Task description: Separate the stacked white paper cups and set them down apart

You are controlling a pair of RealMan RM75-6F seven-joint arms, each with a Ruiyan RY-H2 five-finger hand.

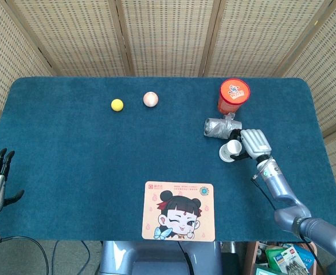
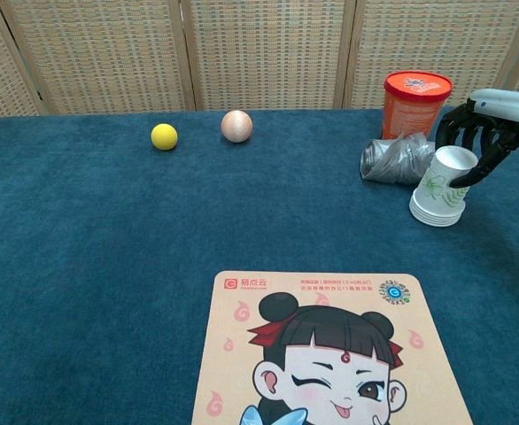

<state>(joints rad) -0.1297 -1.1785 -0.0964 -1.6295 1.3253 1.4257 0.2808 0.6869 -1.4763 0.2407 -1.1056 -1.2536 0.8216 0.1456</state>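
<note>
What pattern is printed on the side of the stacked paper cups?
A green leafy sprig on white paper cups, clearest in the chest view.

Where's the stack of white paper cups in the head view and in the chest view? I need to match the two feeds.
Head view: the stack of white paper cups stands right of centre, just below the crumpled grey wad, with the right hand at its right side.
Chest view: the stack is at the right edge, upside down, the hand over it.
Shared landmark: the orange canister behind the stack.
</note>
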